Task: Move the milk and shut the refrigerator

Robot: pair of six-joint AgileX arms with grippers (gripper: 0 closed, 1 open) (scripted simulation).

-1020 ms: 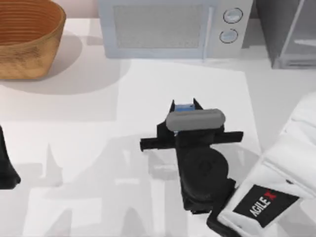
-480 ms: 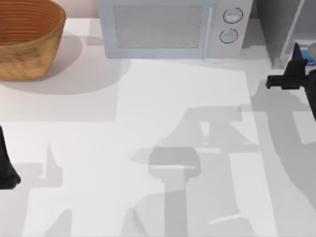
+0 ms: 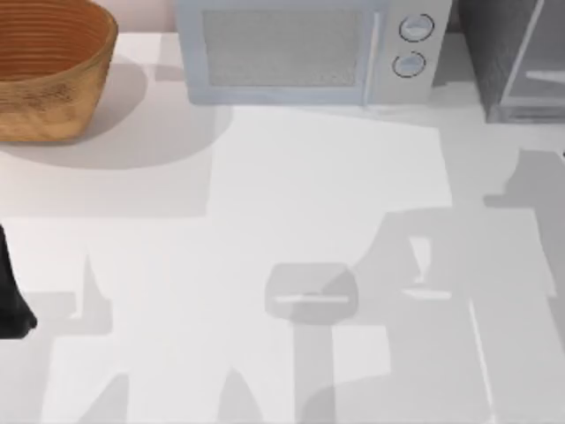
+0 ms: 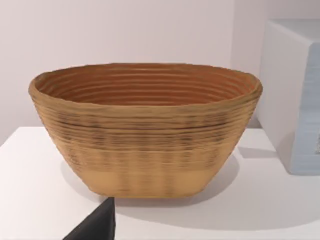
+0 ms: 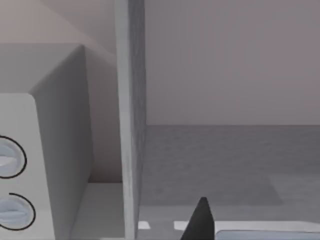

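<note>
Woven brown basket (image 3: pixel 48 71) at the table's far left corner, upright, ribbed walls flaring to a wide rim, hollow inside seen in the left wrist view (image 4: pixel 145 127). Light-grey microwave (image 3: pixel 305 49) at the back centre, well apart from the basket, mesh door panel facing the camera, two round knobs (image 3: pixel 413 44) stacked at its right end, knobs also in the right wrist view (image 5: pixel 12 182). White table (image 3: pixel 265 221) crossed by grey shadows
</note>
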